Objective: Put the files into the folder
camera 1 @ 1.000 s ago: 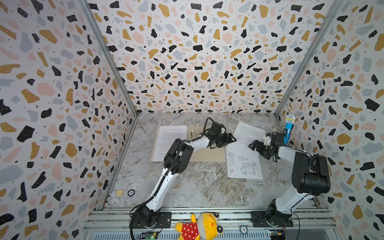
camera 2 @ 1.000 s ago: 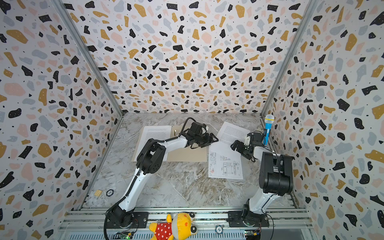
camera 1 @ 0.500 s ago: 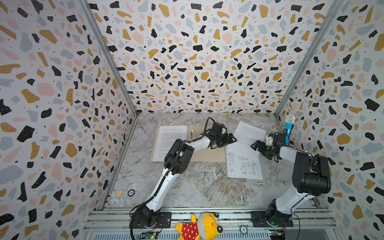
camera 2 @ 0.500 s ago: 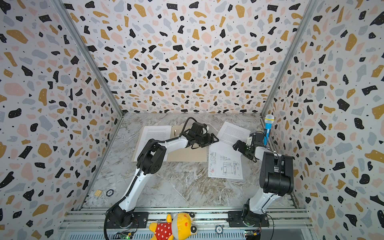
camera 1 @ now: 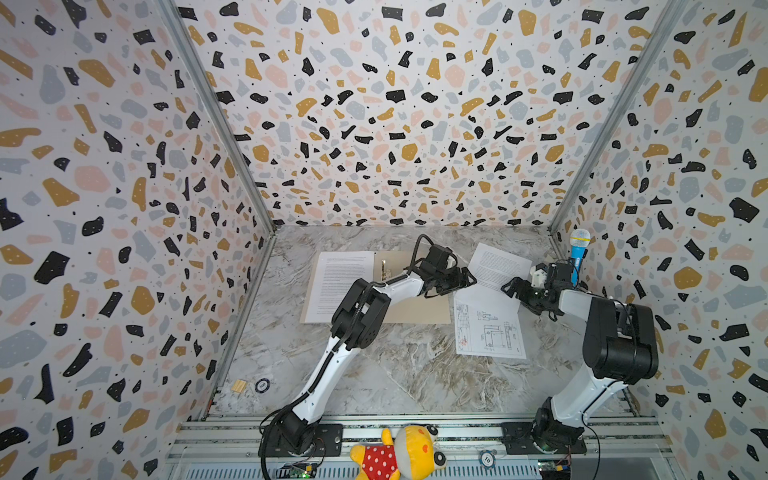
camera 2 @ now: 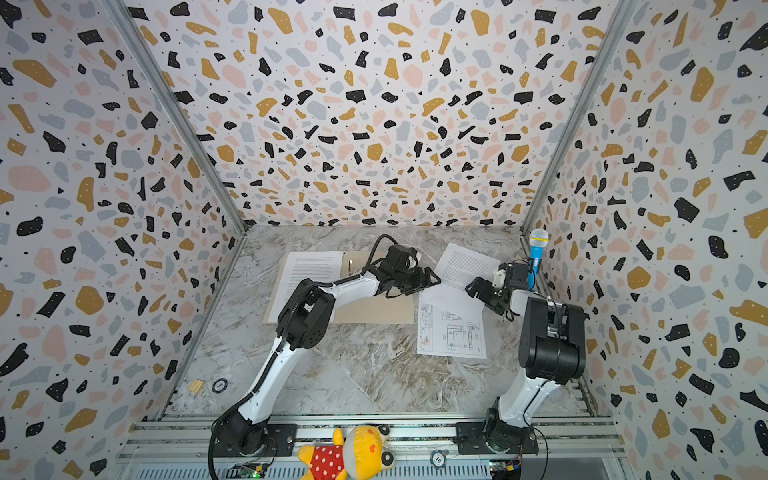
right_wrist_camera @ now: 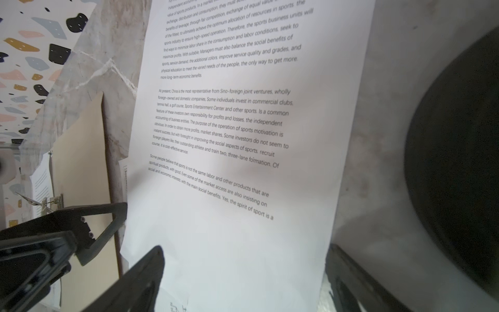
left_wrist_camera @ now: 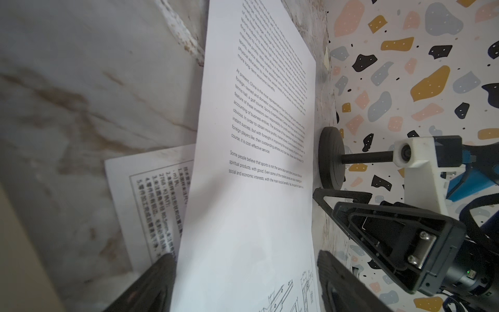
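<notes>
A white printed-text paper sheet (camera 1: 496, 266), askew near the far right corner of the marble surface (camera 1: 395, 374) and overlapping a white line-drawing sheet (camera 1: 488, 332), is flanked across its short axis by the spread left end effector (camera 1: 463, 284) and spread right end effector (camera 1: 513, 293); the open beige cardstock folder (camera 1: 419, 311) is seen beyond the left.

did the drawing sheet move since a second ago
No. The drawing sheet still lies with its left edge just beside the right edge of the folder, as before.
</notes>
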Tool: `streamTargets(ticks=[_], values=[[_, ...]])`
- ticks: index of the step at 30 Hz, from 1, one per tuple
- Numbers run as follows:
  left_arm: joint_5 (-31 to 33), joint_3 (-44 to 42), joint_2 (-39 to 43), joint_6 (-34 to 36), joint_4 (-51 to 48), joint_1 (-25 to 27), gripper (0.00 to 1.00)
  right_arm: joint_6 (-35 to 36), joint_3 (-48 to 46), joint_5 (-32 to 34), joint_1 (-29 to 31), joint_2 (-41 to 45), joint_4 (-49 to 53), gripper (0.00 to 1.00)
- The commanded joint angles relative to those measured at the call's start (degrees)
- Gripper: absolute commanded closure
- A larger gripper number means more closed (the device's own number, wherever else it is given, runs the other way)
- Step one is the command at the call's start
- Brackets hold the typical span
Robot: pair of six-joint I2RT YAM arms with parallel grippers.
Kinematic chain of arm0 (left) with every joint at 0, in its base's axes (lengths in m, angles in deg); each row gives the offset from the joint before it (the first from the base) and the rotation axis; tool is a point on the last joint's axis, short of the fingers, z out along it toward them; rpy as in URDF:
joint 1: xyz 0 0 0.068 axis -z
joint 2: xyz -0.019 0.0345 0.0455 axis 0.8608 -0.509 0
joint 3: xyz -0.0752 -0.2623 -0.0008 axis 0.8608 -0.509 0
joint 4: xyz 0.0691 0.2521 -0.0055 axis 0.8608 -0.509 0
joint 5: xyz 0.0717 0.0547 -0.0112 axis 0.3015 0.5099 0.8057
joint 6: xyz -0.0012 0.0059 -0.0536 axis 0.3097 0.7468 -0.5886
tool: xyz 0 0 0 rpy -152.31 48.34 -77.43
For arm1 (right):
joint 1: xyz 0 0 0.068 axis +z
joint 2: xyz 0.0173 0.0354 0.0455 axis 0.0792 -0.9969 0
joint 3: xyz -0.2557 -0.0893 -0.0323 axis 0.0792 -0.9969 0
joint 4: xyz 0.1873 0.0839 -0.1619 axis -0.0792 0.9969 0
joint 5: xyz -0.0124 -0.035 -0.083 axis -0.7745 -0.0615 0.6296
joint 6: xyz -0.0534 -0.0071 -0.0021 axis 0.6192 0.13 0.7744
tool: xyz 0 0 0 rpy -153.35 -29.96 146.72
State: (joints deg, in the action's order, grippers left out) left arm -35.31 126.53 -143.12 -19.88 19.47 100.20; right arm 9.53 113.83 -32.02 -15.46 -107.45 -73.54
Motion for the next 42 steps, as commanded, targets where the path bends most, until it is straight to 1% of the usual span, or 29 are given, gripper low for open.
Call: streamTargets(ticks=[1,7,15,28,34,42], values=[[-0.13,1.15,-1.45,0.95,-1.23,0.84,0.16,-0.30,0.81,-2.10,-0.16,-1.77,2.60,0.07],[-0.51,0.91,-1.37,0.85,-1.40,0.95,0.16,-1.69,0.11,-4.93,-0.16,-1.45,1.50,0.08],[-2.71,-1.04,-0.48,-2.60,2.75,0.91,0.16,-4.13,-0.94,-10.14,-0.17,-0.89,-0.14,0.08],[-3.20,-3.40,0.84,-3.17,3.84,0.95,0.16,-7.28,-2.65,-13.99,-0.16,1.17,-2.28,0.08],[-2.77,-4.02,0.84,-3.22,3.02,0.95,0.20,-7.24,-3.61,-14.17,-0.16,1.41,-2.47,0.09],[-2.72,-4.39,0.84,-3.16,2.91,0.90,0.32,-7.21,-3.59,-14.53,-0.16,1.73,-2.25,0.09]])
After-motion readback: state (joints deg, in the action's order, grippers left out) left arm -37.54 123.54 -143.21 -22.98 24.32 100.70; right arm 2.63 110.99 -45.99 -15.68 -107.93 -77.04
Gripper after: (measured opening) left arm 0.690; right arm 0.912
